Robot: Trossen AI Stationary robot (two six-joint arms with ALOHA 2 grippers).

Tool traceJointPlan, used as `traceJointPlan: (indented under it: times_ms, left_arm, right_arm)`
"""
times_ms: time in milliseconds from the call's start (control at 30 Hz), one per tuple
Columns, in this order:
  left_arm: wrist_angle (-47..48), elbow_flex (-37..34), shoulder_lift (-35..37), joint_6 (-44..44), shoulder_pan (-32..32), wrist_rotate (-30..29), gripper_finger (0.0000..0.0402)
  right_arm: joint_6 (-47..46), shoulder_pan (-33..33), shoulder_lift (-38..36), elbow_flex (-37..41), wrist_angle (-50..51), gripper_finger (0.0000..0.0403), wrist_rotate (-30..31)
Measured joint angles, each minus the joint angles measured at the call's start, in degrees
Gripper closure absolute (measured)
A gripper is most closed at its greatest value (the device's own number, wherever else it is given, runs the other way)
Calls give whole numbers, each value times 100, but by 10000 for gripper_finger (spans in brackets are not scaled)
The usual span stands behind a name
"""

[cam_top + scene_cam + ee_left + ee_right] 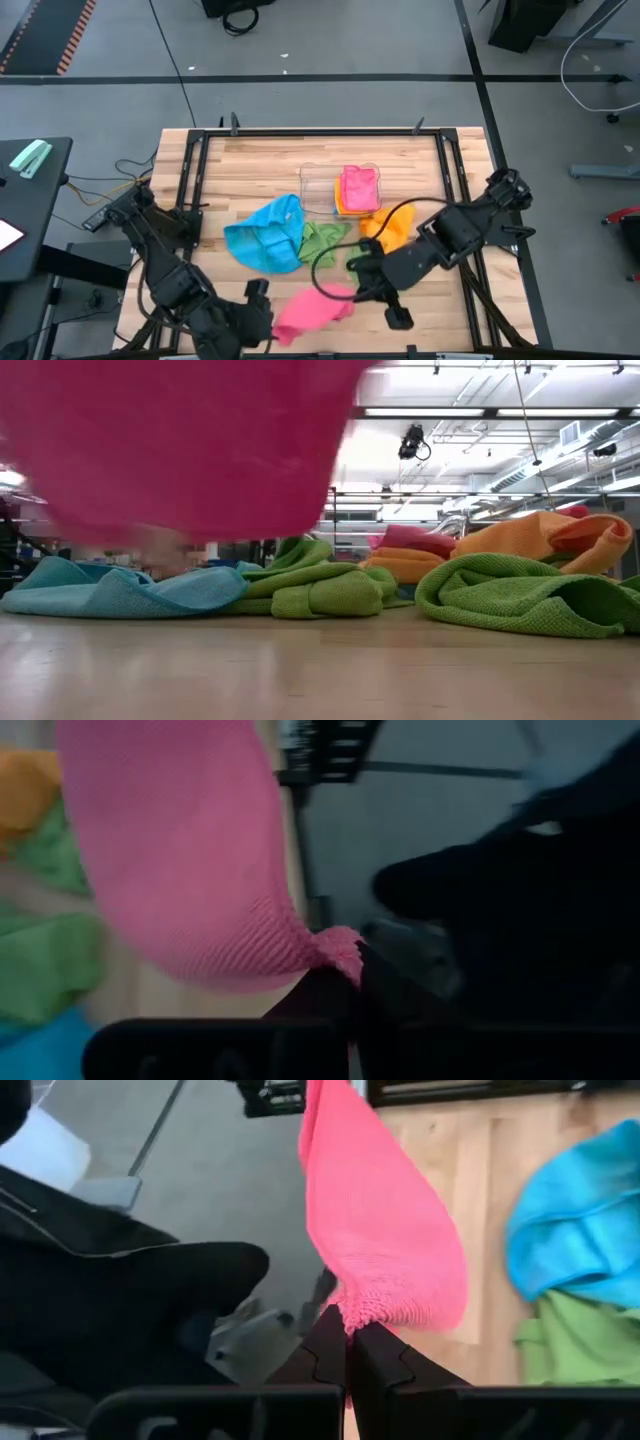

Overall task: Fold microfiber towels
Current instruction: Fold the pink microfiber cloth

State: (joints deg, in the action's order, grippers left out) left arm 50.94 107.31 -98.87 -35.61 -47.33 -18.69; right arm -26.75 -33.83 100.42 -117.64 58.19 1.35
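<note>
A pink microfiber towel (312,310) hangs near the table's near edge between my two grippers, and it fills the top of the low view (190,450). My left gripper (272,318) is shut on its left end. My right gripper (352,292) is shut on its right end. A blue towel (265,238), a green towel (324,240) and an orange towel (392,230) lie crumpled on the table's middle. A second green towel (520,595) lies in a heap at the right of the low view. My left gripper pinches a bunched corner of the pink towel (338,948) between its two fingertips. The cloth spreads away from the fingers, lifted clear of the table. My right gripper pinches a gathered corner of the pink towel (352,1312) between its two fingertips. The cloth fans out beyond the fingers, clear of the table.
A clear plastic tray (318,182) at the middle far side holds a folded pink towel (358,186) on an orange one (346,208). A black cable (350,240) loops over the cloths by the right arm. Bare wood lies along the near edge under the pink towel.
</note>
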Motion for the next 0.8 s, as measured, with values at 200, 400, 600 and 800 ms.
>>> traceJointPlan:
  times_ms: [200, 400, 600, 800]
  left_arm:
    - [-129, 0, 0, -149, -51, 623, 388]
    - [658, 0, -5, -455, -32, 616, 388]
    - [1920, -5, -197, -1041, 171, 379, 392]
    - [2161, -4, -423, -1132, 352, 327, 386]
  right_arm:
    - [-131, -240, 7, 0, -112, 395, -80]
    - [268, -171, 98, -7, 369, 395, 389]
    - [703, 164, 564, -4, 1126, 395, 653]
    - [1333, 646, 1076, 0, 1550, 395, 926]
